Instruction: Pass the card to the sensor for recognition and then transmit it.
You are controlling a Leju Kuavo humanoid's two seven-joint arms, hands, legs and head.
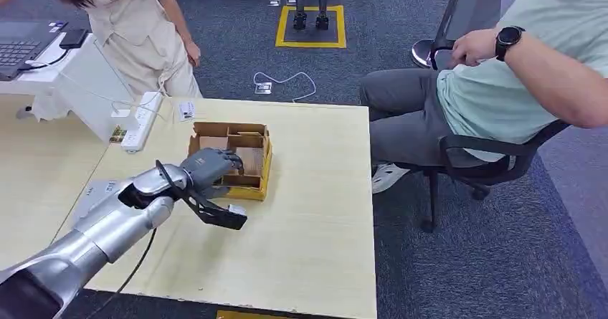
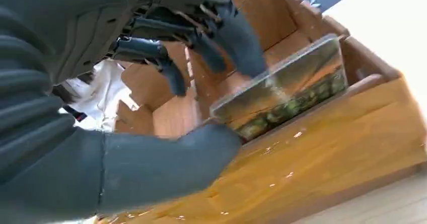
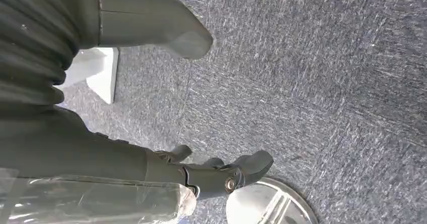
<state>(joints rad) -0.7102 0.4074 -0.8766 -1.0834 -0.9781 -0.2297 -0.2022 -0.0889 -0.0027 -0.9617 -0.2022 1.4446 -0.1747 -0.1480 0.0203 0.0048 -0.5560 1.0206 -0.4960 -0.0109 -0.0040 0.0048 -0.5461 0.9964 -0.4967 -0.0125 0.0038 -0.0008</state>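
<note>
A brown cardboard box [image 1: 255,187] with several compartments stands in the middle of the light wooden table [image 1: 308,247]. My left hand [image 1: 210,165] reaches into the box from the left. In the left wrist view a card [image 2: 292,90] with a green and orange picture stands on edge just inside the box wall [image 2: 347,143]. The thumb [image 2: 201,156] presses one corner of it and the dark fingers [image 2: 241,48] lie on its far side, so the hand pinches it. A flat grey device [image 1: 93,190] lies on the table under my left arm. My right hand [image 3: 166,166] hangs over the carpet, fingers apart and holding nothing.
A white power strip [image 1: 140,122] and a small white label [image 1: 186,110] lie at the table's far left corner. One person [image 1: 143,25] stands beyond it by a laptop [image 1: 21,46]. Another person [image 1: 495,82] sits in a black chair right of the table.
</note>
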